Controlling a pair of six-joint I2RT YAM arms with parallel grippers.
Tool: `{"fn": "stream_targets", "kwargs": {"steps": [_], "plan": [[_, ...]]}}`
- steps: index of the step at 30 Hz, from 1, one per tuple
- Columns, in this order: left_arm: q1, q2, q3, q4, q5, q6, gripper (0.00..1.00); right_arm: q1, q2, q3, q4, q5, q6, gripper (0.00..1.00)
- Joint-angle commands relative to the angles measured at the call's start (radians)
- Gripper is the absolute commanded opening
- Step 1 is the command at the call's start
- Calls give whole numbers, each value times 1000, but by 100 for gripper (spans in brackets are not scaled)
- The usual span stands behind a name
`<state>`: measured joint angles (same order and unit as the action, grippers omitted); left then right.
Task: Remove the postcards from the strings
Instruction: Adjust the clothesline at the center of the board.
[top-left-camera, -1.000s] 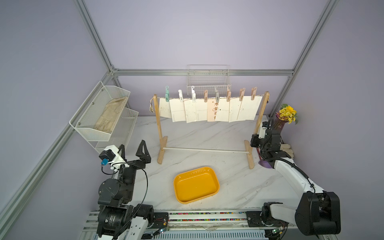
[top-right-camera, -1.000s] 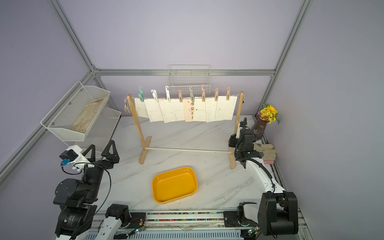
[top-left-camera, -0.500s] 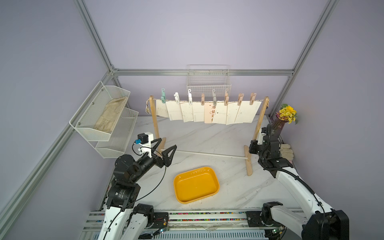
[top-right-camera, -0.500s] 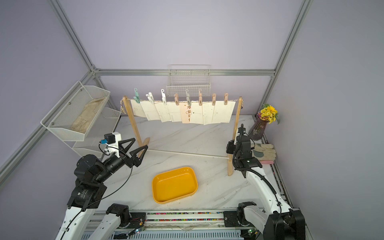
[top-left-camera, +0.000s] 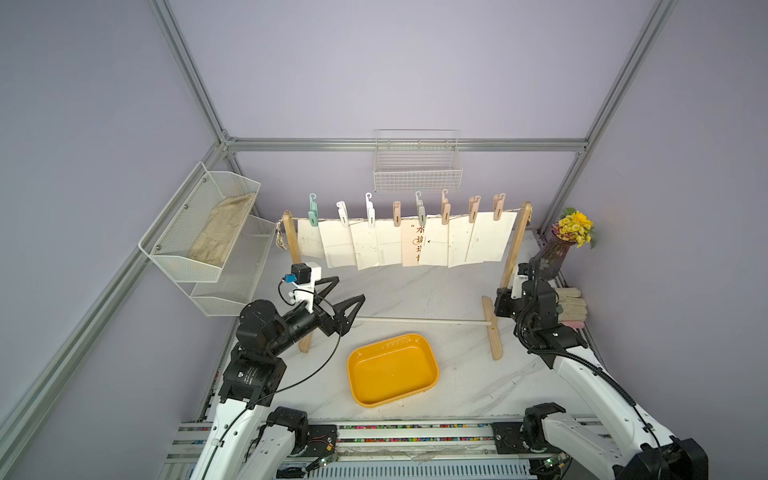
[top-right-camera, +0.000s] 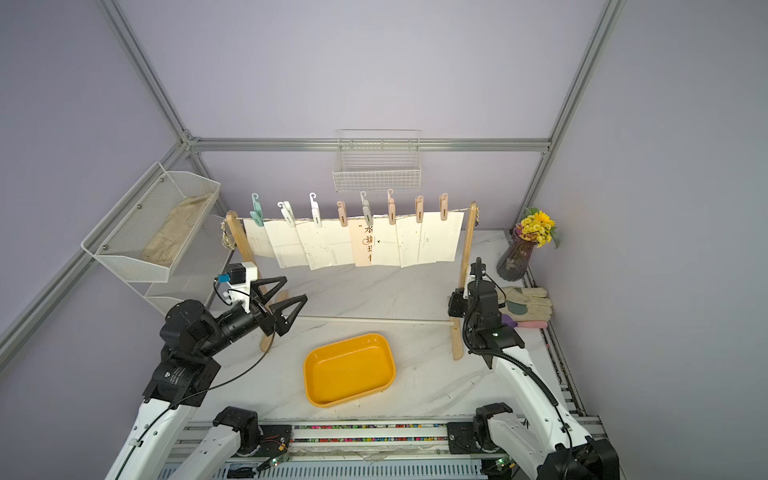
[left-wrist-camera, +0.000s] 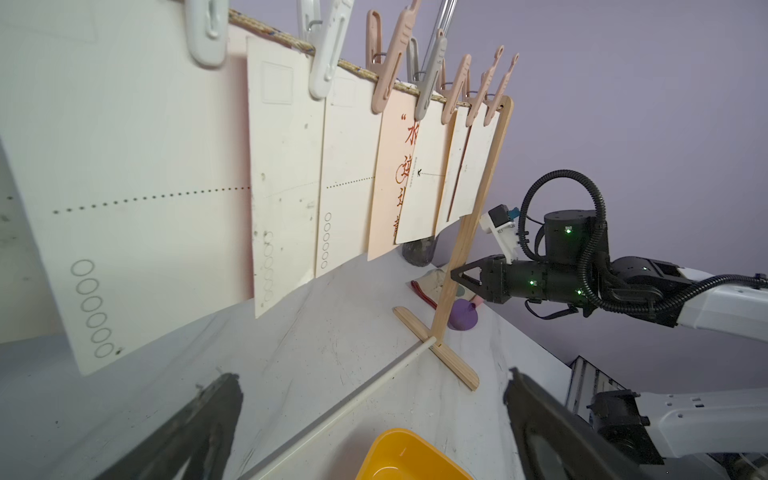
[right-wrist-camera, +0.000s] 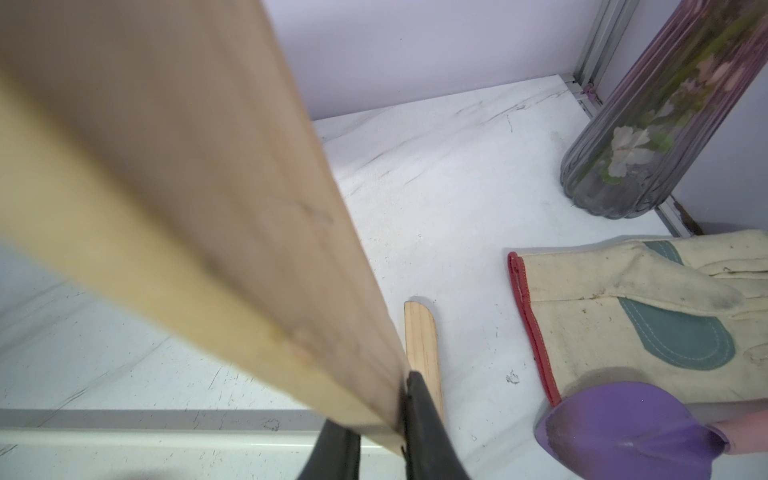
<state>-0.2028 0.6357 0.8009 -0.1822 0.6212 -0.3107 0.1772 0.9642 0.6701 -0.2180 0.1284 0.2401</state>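
Since approx a sec ago the left arm has unfolded out of the lower-left corner toward frame centre, and the wooden stand sits lower in both top views. Nearest, lower centre: a glossy yellow tray (top-left-camera: 392, 374), shallow w/ rounded corners, on the white marble-look tabletop (top-left-camera: 415, 286). Just up-left of it the left gripper (top-left-camera: 351, 287), black triangular fingers spread wide and holding nothing, hangs near the left end of the thin white rod (top-left-camera: 415, 320) joining the stand's flat feet. Centre-right, the right gripper (left-wrist-camera: 455, 275) is clenched low on the pale smooth right post (top-left-camera: 513, 245). At the right edge lie a cream canvas glove (right-wrist-camera: 602, 291) w/ red hem and a ribbed smoky-glass vase (top-left-camera: 546, 259). Further back, mid-frame, the postcards (top-left-camera: 374, 245), thin matte cream rectangles w/ dotted lines and small rings, overlap in a row. One is a pink card (top-left-camera: 409, 249) w/ brown calligraphy. All hang from the twisted beige string (left-wrist-camera: 357, 68) between left post (top-left-camera: 291, 245) and right post, pinned by plastic clothespins (top-left-camera: 421, 210) in mint, white, grey, tan. Farthest, top centre: a white wire basket (top-left-camera: 417, 174) on the back wall.
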Motion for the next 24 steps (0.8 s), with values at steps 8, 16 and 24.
{"fn": "stream_targets", "kwargs": {"steps": [8, 16, 24], "plan": [[-159, 52, 69, 114, 78, 49, 100, 5, -43, -37, 40, 101, 199, 6], [-346, 226, 146, 235, 41, 93, 100, 12, -101, -71, 24, 0, 157, 28], [-494, 467, 342, 269, 25, 197, 100, 12, -152, 61, -210, -21, 106, 66]]}}
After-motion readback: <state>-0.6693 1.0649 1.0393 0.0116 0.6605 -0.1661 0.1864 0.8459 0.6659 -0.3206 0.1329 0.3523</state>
